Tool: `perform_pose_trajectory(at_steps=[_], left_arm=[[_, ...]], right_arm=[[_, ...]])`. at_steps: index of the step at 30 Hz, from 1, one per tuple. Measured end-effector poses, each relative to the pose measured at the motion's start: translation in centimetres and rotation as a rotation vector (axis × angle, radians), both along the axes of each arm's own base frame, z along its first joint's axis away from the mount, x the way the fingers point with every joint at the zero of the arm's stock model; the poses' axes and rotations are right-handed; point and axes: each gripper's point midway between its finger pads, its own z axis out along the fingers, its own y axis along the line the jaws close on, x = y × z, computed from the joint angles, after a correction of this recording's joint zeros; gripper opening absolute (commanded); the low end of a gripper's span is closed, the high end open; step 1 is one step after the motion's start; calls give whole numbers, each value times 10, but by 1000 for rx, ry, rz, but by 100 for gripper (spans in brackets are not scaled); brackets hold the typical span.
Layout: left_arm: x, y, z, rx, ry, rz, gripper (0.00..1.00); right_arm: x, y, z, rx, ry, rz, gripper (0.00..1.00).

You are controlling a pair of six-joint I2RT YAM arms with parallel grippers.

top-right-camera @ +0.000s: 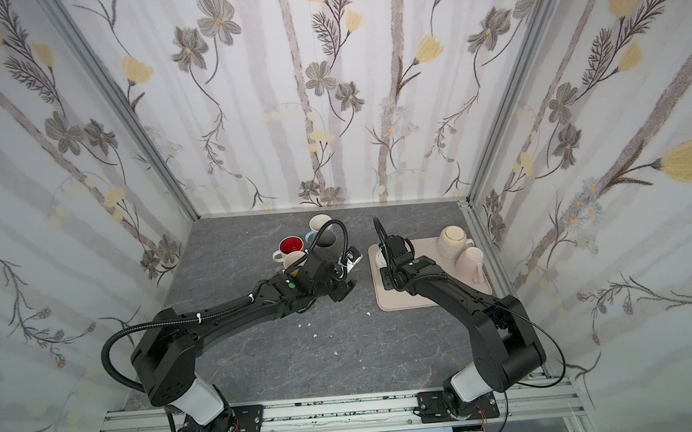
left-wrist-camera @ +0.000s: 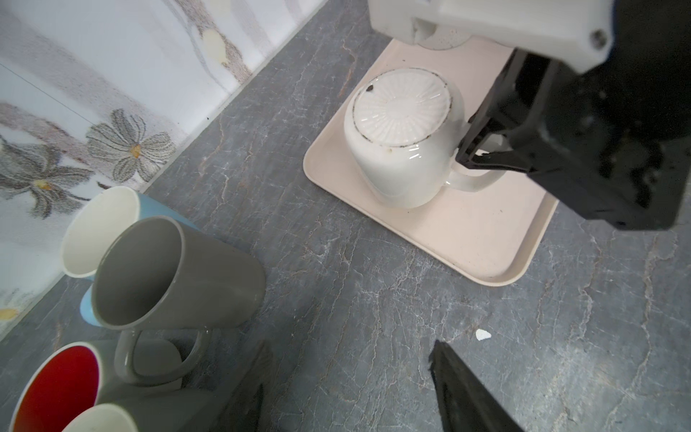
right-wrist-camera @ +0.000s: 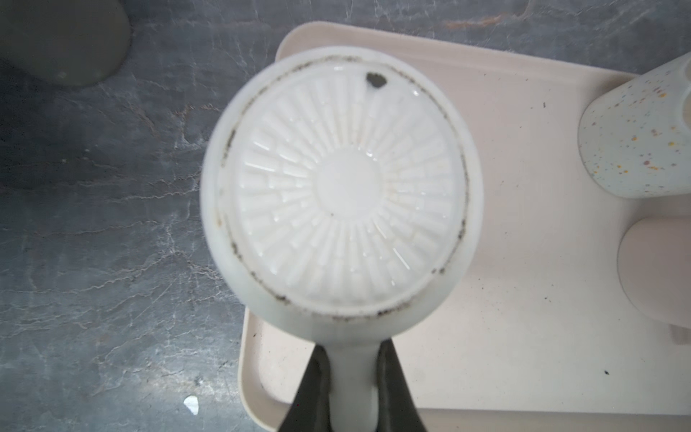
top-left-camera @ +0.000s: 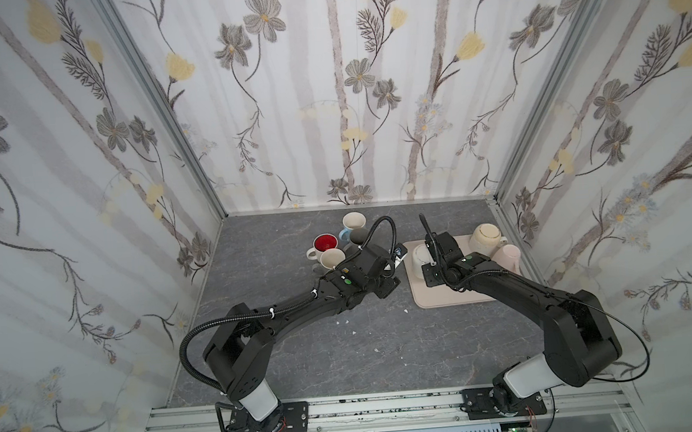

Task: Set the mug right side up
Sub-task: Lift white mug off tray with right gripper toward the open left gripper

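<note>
White mug [right-wrist-camera: 347, 194] sits upside down on the tray [right-wrist-camera: 523, 299], at the corner nearest the mug cluster. R wrist view looks straight onto its ribbed base, w/ a dark chip at the ring. It also shows the right gripper [right-wrist-camera: 353, 370] w/ a finger pressed on each side of the handle [left-wrist-camera: 471, 183], i.e. clamped. Both top views hide that grip behind the arm; only a sliver of the mug shows. L wrist view gives the side look: mouth down on tray. Left gripper [left-wrist-camera: 351, 344] has jaws apart, nothing betw. them, over bare table [left-wrist-camera: 374, 280], betw. tray and the upright grey mug [left-wrist-camera: 175, 269], blue mug [left-wrist-camera: 97, 232] & red-lined mug [left-wrist-camera: 56, 385]. Speckled mug [top-left-camera: 485, 238] & pink mug [top-left-camera: 507, 258] show whole only from the top.
</note>
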Motion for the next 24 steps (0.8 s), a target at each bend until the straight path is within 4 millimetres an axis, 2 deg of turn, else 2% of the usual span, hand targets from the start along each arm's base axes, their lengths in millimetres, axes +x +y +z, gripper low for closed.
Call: perform_pose_trajectory(at_steps=[4,8,16,19,24], left_arm=[[-2,7,14,-41,-37,22,69],[-6,15,32,-108,-81,37,77],[-15,35,75,-265,-176,63,82],[-13,48,90,-340,-202,92,84],[-5,77,99,-493,-177,145,86]], right_arm=[[-3,-1,21,35,-69,0,0],[-7,1,46,104,-158,9,0],[-12,23,98,296,-310,86,0],[-16,34,119,371,-362,141,0],[-21,51,149,489,-432,216,0]])
